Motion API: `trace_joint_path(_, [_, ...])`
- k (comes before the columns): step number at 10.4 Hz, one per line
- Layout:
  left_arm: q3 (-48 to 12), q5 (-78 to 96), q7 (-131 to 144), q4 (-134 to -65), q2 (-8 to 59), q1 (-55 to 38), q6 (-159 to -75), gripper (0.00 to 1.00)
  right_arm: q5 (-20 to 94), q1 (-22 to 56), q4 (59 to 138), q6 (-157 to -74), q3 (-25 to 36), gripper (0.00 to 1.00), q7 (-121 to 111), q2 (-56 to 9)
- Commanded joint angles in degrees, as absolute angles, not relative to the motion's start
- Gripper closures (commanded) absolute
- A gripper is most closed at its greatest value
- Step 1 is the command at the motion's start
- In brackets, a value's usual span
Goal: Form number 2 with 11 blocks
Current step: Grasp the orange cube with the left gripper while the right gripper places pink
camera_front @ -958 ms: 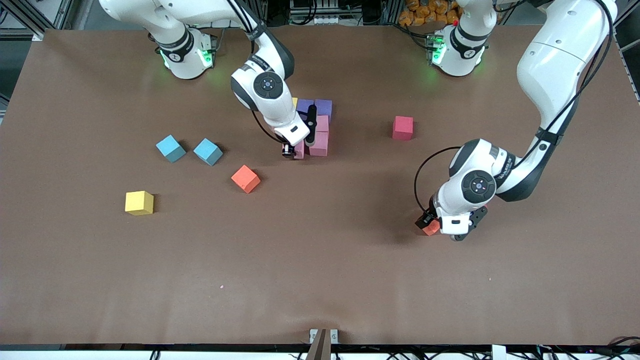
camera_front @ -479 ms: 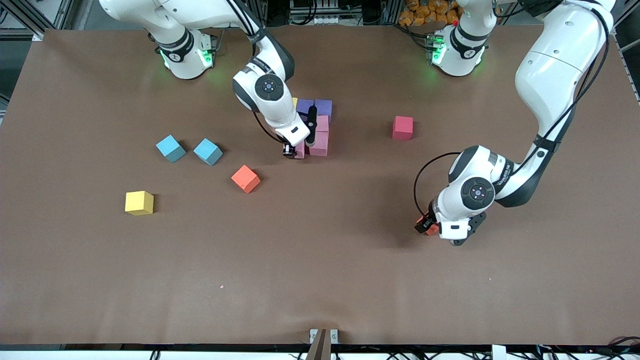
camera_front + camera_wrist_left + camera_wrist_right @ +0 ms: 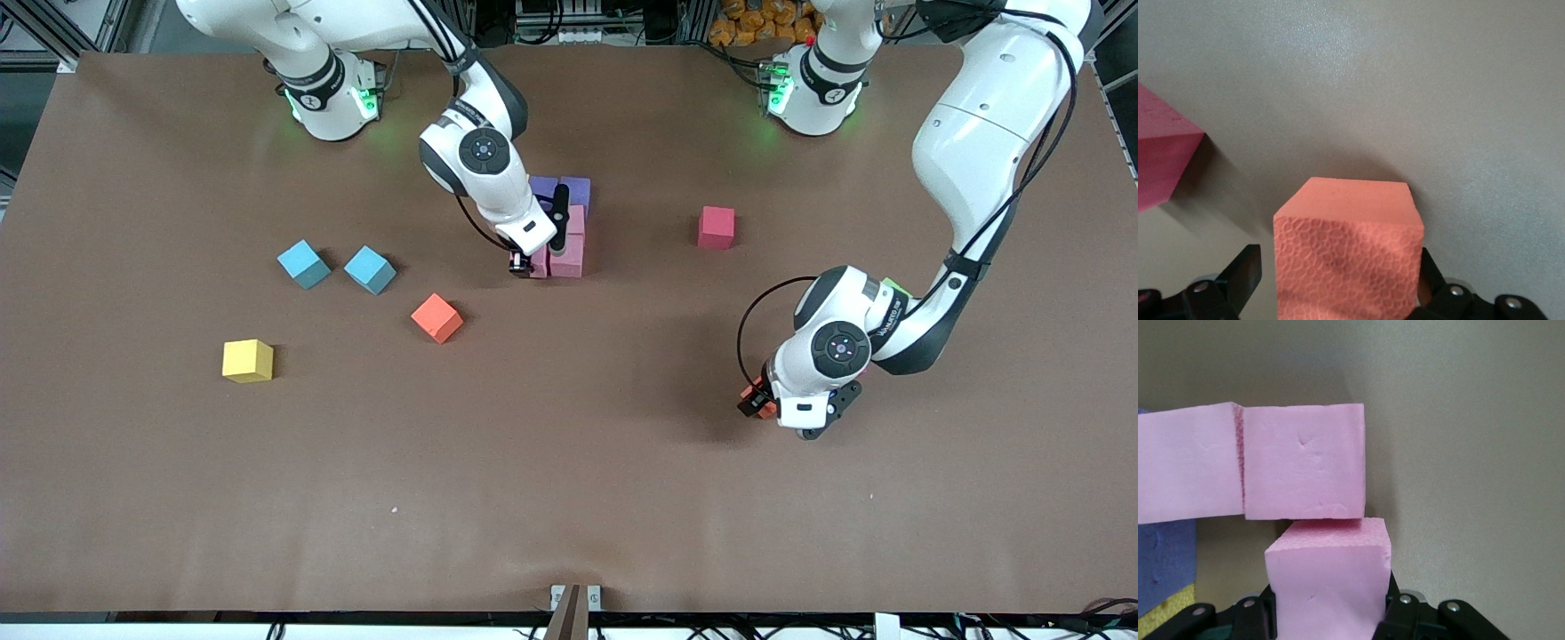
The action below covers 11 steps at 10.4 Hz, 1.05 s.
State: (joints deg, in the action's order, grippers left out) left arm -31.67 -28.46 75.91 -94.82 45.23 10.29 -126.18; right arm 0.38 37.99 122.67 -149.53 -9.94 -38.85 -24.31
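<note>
From the front view, the brown table (image 3: 569, 498) is carrying a cluster of matte foam cubes near its middle: two purple cubes (image 3: 576, 190) in the row farthest from the camera and three pink cubes (image 3: 566, 255) nearer to it, all touching. The right gripper (image 3: 536, 258) is sitting low at the cluster's camera-side edge, its fingers pressed onto the nearest pink cube (image 3: 537, 263). One red cube (image 3: 717, 227) is lying alone toward the left arm's end. Two light blue cubes (image 3: 303, 263) are standing side by side toward the right arm's end, with one orange cube (image 3: 436, 317) nearer the camera than them and one yellow cube (image 3: 247, 360) nearer still. The left gripper (image 3: 794, 413) is hovering low over a second orange cube (image 3: 763, 407), mostly hidden under the wrist, and a sliver of a green cube (image 3: 894, 288) is peeking out by the left arm.

From the left wrist view, the left gripper's fingers (image 3: 1238, 277) are standing spread wide on either side of the orange cube (image 3: 1348, 250), with a gap showing at one finger. A corner of the red cube (image 3: 1161, 157) is showing well apart from it.

From the right wrist view, the right gripper (image 3: 1330, 603) is pinching one pink cube (image 3: 1328, 577), which is touching another pink cube (image 3: 1303, 461); that one is abutting a third pink cube (image 3: 1188, 463). A purple face (image 3: 1165, 563) and a yellow edge (image 3: 1165, 610) are showing beside them.
</note>
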Motion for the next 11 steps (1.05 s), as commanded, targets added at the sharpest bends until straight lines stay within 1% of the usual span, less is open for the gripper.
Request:
trace_joint_path(1, [-31.29, -29.79, 75.59, -93.69, 45.53, 9.75, -125.95, 0.23, -0.44, 37.97, 122.70, -150.82, -10.37, 0.51, -37.62, -25.14])
trace_joint_path(2, [-31.29, -29.88, 75.59, -93.69, 45.44, 9.76, -125.95, 0.51, -0.53, 37.97, 122.70, -150.82, -10.37, 0.51, -37.62, -25.40])
trace_joint_path(3, [-31.29, -29.80, 75.59, -93.69, 45.44, 9.76, -125.95, 0.55, -0.53, 38.06, 122.61, -150.91, -10.37, 0.51, -37.62, -25.75])
trace_joint_path(7, [-31.46, -28.83, 76.99, -92.29, 44.65, 9.15, -125.69, 0.55, -0.44, 38.50, 122.61, -150.91, -10.37, 0.51, -37.62, -25.75])
trace_joint_path(11, [-31.73, -28.56, 84.71, -92.20, 43.69, 6.51, -125.33, 0.55, -0.44, 38.50, 122.70, -150.91, -10.37, 0.51, -37.62, -25.84])
